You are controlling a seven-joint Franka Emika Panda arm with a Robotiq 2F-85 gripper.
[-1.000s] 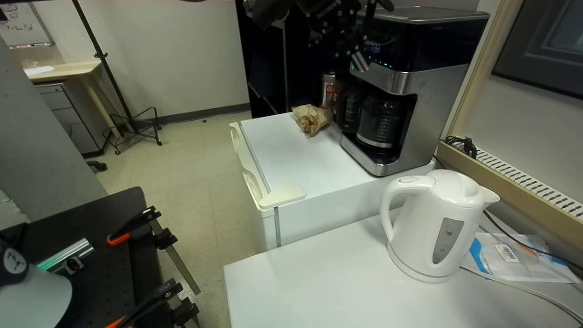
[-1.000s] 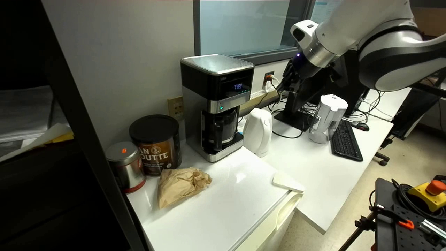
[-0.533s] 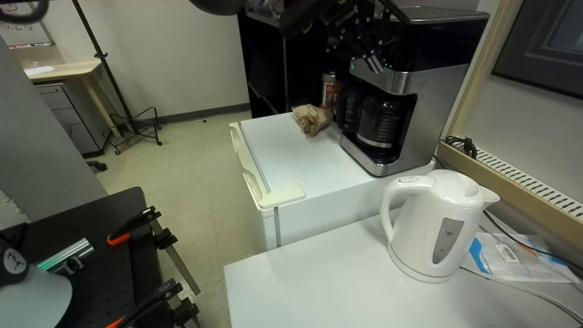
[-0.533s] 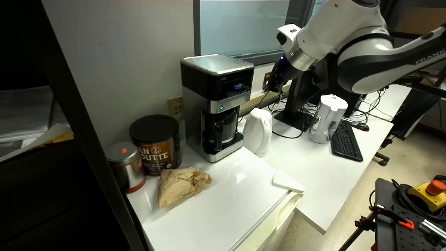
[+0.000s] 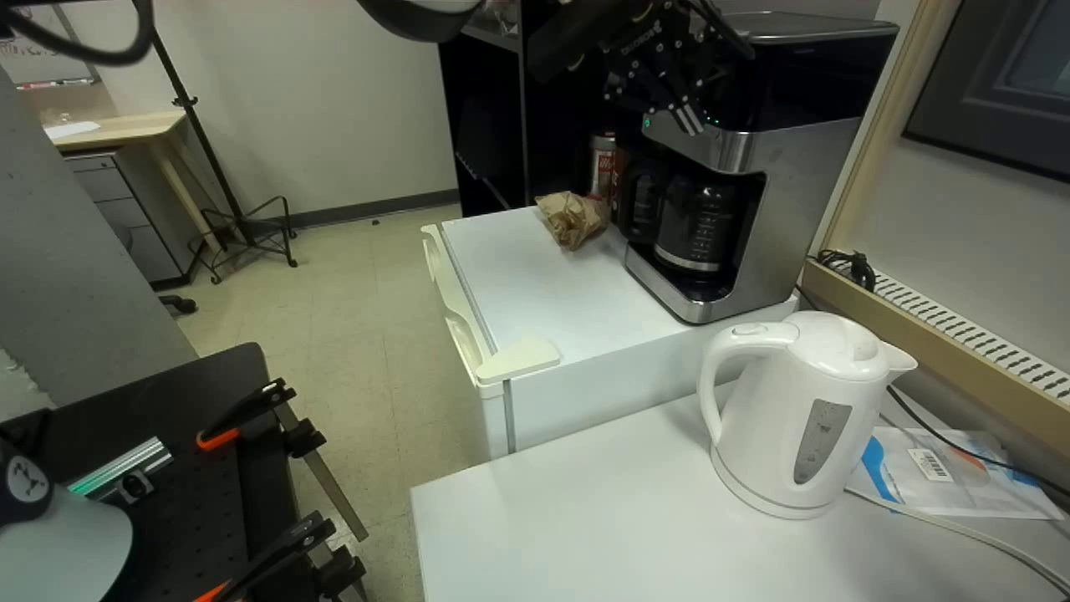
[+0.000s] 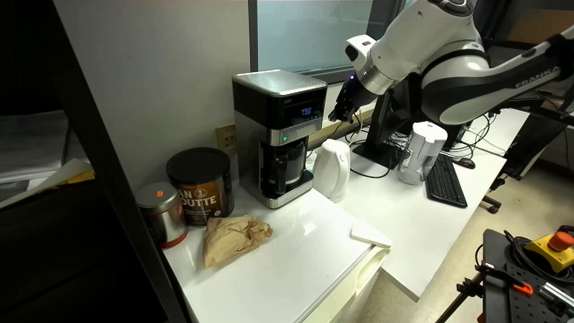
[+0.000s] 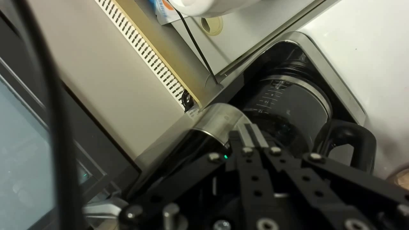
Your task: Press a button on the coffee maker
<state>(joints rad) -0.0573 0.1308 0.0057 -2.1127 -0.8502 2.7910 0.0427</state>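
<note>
My tool [image 7: 251,135] is drawn fully together with nothing in its grip, slanting down near the front of the coffee maker [image 6: 279,138], a slim gap between them showing in an exterior view. I see the machine upright on the white worktop [image 6: 287,269], its carafe [image 7: 284,105] seated inside. A brown tin [image 6: 199,190] and a crumpled paper bag [image 6: 235,240] share that worktop, while a white kettle [image 5: 794,435] stands near the machine.

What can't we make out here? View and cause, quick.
Coffee maker: button labels too small in an exterior view, behind the end effector in the wrist view.
Paper bag: contents hidden by its paper, both exterior views.
White kettle: cut off by top edge, wrist view.
Whiteboard: writing too small in an exterior view.
</note>
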